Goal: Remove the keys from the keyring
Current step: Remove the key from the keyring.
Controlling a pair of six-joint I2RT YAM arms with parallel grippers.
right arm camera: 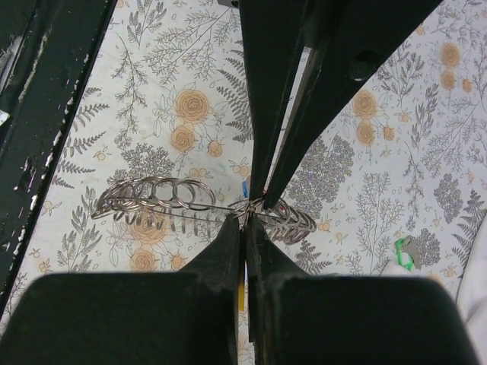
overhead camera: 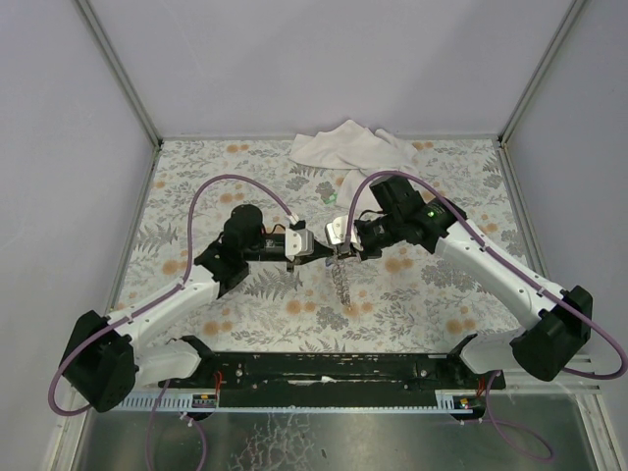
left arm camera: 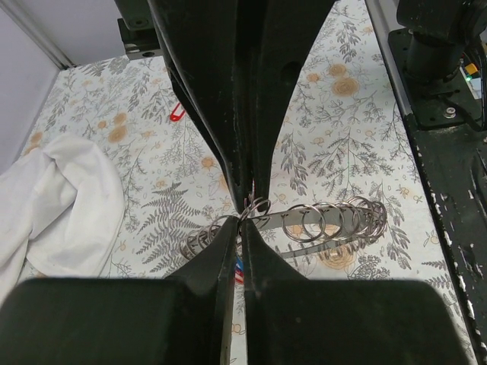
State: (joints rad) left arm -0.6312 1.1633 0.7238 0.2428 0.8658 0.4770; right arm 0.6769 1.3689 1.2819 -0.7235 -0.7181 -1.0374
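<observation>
The keyring (overhead camera: 340, 280) is a chain of silvery rings held above the flowered table, with its ends sagging. My left gripper (overhead camera: 312, 245) and right gripper (overhead camera: 337, 242) meet tip to tip, both shut on its middle. In the left wrist view my gripper (left arm camera: 245, 215) pinches one ring, and the chain (left arm camera: 335, 220) trails right. In the right wrist view my gripper (right arm camera: 245, 211) pinches the same spot, and rings (right arm camera: 163, 194) trail left. A red key (left arm camera: 176, 112) and a green key (right arm camera: 403, 252) lie loose on the table. A blue key (right arm camera: 245, 188) shows by the chain.
A crumpled white cloth (overhead camera: 348, 147) lies at the table's far edge, also in the left wrist view (left arm camera: 53, 205). The black rail (overhead camera: 324, 368) with the arm bases runs along the near edge. Grey walls close in the left, right and back sides.
</observation>
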